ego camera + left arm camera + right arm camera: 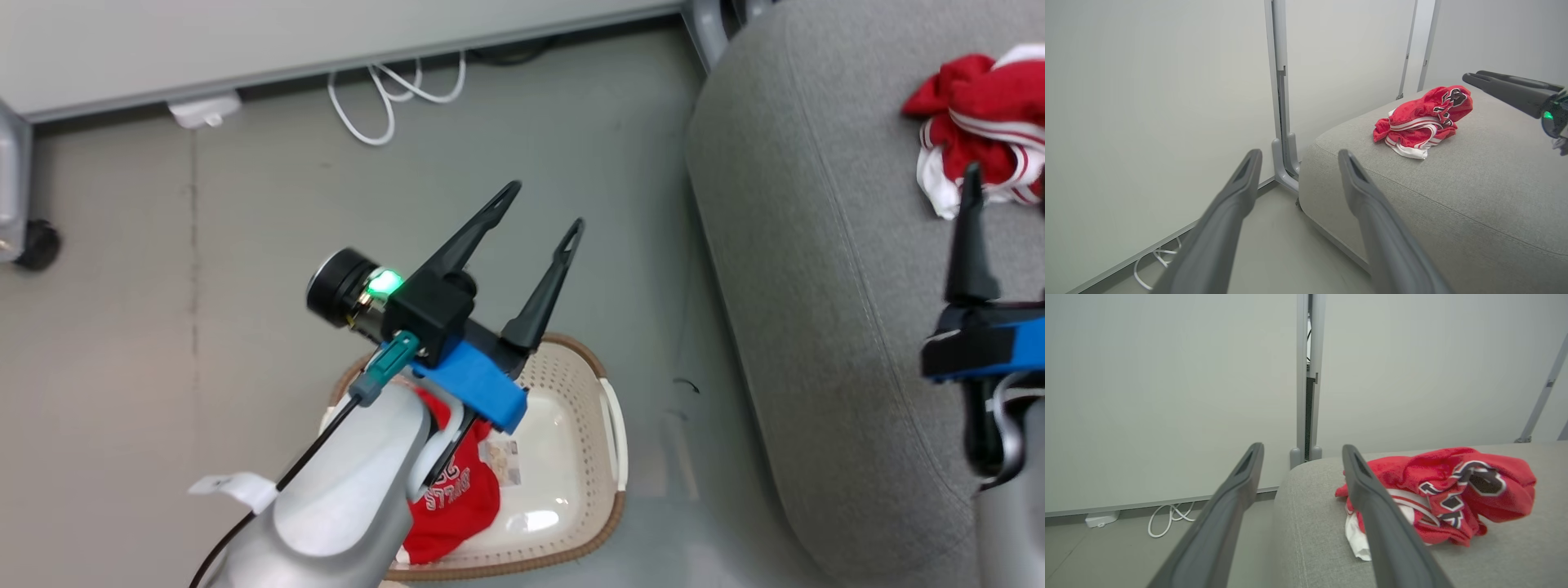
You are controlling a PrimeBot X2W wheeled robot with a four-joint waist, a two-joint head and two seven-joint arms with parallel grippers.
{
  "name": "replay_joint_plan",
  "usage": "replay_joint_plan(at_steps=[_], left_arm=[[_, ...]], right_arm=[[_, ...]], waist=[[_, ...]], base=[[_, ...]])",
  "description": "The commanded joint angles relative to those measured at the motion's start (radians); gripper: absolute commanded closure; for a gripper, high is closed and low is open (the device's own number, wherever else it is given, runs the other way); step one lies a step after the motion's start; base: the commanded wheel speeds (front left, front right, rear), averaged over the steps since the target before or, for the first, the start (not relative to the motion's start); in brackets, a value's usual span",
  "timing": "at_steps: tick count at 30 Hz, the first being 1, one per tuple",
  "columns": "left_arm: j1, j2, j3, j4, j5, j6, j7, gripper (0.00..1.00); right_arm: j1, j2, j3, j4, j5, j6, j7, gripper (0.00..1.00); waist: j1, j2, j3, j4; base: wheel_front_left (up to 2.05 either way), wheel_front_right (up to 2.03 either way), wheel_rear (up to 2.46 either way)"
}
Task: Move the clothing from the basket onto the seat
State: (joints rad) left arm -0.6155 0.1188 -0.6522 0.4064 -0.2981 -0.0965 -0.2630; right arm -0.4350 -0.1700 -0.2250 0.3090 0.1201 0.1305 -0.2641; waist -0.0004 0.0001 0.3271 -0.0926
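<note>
Nearest, the basket stands on the floor. A red jersey is bunched at its left side, its lettering apparently "BULLS", partly hidden by the left arm. Above it the left gripper is spread wide, holding nothing. The right gripper is likewise parted and empty over the seat. Farther back on the seat lies a crumpled red garment with white stripes.

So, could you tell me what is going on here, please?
The robot is moving clothing from the grey seat to a laundry basket. One red bundle lies on the seat, close to the open right hand. Another red jersey is in the basket; the left hand, raised near it, is open and empty.
</note>
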Motion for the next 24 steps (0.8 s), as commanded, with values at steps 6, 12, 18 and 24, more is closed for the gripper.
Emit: replay_joint_plan(at_steps=[6,12,18,24], left_arm=[[0.099,0.004,0.106,-0.011,0.020,0.009,-0.003,0.00],[0.191,0.002,0.208,-0.049,0.046,0.017,-0.003,0.00],[0.274,0.003,0.295,-0.096,0.069,0.026,-0.003,0.00],[0.357,0.005,0.394,-0.143,0.100,0.031,-0.003,0.00]], right_arm=[[0.063,0.031,0.100,-0.053,0.025,0.000,-0.001,0.00],[0.120,0.062,0.153,-0.087,0.042,0.000,-0.001,0.00],[0.177,0.084,0.175,-0.120,0.027,0.000,-0.001,0.00],[0.242,0.098,0.186,-0.145,0.004,0.000,-0.001,0.00]], waist=[[0.0004,-0.0001,-0.092,0.076],[0.0004,-0.0001,-0.141,0.108],[0.0004,-0.0001,-0.179,0.122],[0.0004,-0.0001,-0.215,0.138]], base=[[0.00,0.00,0.00],[0.00,0.00,0.00],[0.00,0.00,0.00],[0.00,0.00,0.00]])
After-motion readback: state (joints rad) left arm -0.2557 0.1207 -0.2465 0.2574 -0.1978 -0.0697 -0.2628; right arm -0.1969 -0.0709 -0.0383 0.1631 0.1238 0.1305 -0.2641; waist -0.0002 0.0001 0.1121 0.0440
